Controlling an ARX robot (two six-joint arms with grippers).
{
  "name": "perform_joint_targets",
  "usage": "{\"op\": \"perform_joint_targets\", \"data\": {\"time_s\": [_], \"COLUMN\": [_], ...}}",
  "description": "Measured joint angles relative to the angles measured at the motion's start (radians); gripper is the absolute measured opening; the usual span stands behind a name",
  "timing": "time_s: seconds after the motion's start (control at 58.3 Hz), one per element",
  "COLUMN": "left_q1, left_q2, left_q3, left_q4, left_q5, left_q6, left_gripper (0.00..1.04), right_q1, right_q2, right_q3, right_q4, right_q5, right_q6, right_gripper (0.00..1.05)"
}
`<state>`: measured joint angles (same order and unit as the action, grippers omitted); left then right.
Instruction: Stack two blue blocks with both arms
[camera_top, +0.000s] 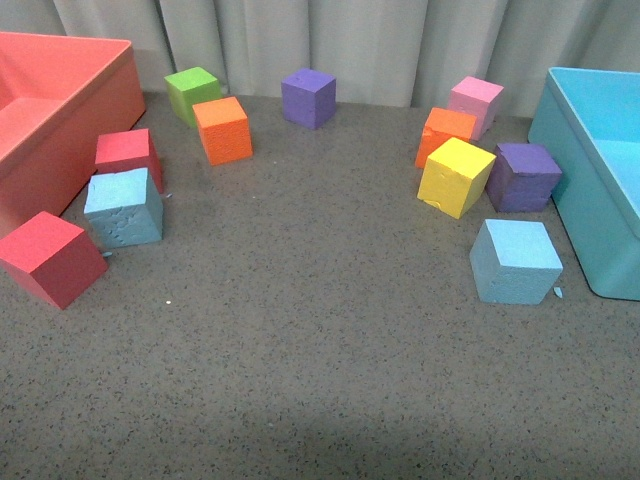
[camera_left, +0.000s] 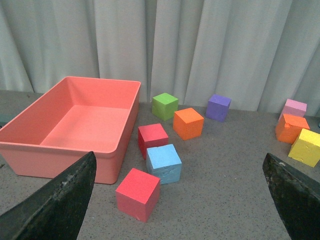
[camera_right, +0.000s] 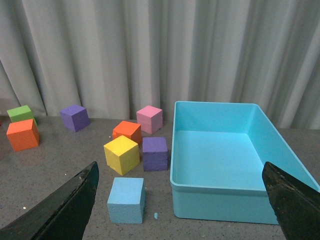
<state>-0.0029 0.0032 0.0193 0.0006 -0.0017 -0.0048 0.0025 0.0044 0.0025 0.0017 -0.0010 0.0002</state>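
Two blue blocks lie far apart on the grey table. The cracked, pitted block (camera_top: 123, 207) sits at the left between two red cubes, and the left wrist view shows it (camera_left: 164, 163) ahead of my left gripper (camera_left: 179, 157), which is open and holds nothing. The smooth block (camera_top: 515, 261) rests at the right, close to the turquoise bin. In the right wrist view it (camera_right: 126, 200) lies ahead of my open, empty right gripper (camera_right: 180, 163), toward one finger (camera_right: 65, 210). Neither arm appears in the front view.
A red bin (camera_top: 110, 90) stands at the left and a turquoise bin (camera_top: 580, 180) at the right. Two red cubes (camera_top: 50, 258) (camera_top: 128, 153) flank the cracked block. Green (camera_top: 192, 93), orange (camera_top: 222, 129), purple (camera_top: 308, 96), yellow (camera_top: 455, 176), purple (camera_top: 524, 176) and pink (camera_top: 476, 102) cubes lie further back, before a curtain.
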Motion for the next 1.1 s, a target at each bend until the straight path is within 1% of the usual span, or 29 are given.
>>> {"op": "perform_joint_targets", "data": {"time_s": [1.097], "left_q1": [0.0], "left_q2": [0.0], "left_q3": [0.0], "left_q4": [0.0], "left_q5": [0.0], "left_q6": [0.0], "left_gripper": [0.98], "right_q1": [0.0], "right_q2": [0.0], "right_q3": [0.0], "right_q4": [0.0], "right_q5": [0.0], "right_q6": [0.0], "right_gripper": [0.95]}}
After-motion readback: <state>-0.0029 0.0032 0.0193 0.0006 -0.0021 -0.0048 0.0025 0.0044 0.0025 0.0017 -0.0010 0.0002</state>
